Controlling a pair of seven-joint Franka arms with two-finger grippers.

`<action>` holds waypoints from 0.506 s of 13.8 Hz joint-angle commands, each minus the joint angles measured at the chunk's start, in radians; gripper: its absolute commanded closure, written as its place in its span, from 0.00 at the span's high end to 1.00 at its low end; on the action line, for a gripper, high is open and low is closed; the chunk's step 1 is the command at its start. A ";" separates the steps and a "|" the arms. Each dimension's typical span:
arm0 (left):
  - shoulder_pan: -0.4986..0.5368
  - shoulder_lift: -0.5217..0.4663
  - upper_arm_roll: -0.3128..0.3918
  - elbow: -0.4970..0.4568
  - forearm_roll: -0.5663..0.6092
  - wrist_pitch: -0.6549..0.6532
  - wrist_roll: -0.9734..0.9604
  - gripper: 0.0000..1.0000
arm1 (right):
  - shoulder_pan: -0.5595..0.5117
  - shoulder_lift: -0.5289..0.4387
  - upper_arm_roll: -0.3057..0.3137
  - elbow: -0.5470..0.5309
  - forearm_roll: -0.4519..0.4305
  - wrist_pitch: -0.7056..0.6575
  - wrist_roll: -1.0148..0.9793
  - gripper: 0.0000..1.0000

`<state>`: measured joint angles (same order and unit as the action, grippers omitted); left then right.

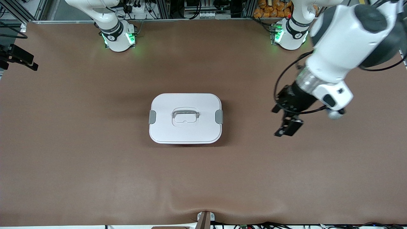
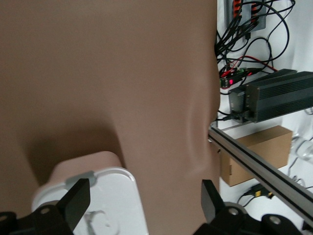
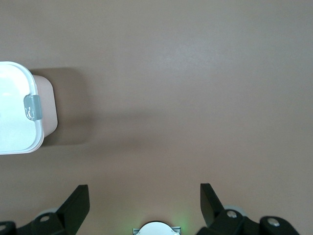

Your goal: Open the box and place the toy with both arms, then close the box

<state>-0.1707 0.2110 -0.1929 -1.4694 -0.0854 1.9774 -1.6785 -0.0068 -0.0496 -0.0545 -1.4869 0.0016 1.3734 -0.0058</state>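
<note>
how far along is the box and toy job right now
Either barely started or already finished; the views can't settle which. The box sits shut, white lid on and both grey clips down. No toy shows anywhere, so it may be inside. The left gripper hangs open and empty over the table toward the left arm's end. The right gripper, also open and empty, waits over the table well away from the box.

The lid [image 1: 185, 117] covers the box [image 1: 185, 140], so nothing inside can be seen, and no toy shows in any view. In both wrist views the box is cut off at the picture's edge, with only one end and one grey clip [image 3: 31, 106] showing. The right gripper [image 3: 142, 203] shows at the left edge of the front view, partly cut off, and the left gripper [image 2: 142, 200] shows only its two fingertips in its wrist view.
</note>
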 commanded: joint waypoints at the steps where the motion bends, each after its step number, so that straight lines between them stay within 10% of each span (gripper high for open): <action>1: 0.059 -0.060 0.003 -0.023 -0.054 -0.093 0.187 1.00 | -0.004 -0.016 0.004 -0.006 -0.011 0.000 -0.003 1.00; 7: -0.035 -0.208 0.193 -0.152 -0.113 -0.183 0.504 1.00 | -0.006 -0.016 0.004 -0.004 -0.008 0.000 -0.003 1.00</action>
<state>-0.1765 0.0985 -0.0408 -1.5117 -0.1713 1.7951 -1.2621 -0.0069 -0.0496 -0.0546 -1.4867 0.0016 1.3735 -0.0058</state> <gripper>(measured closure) 0.000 0.000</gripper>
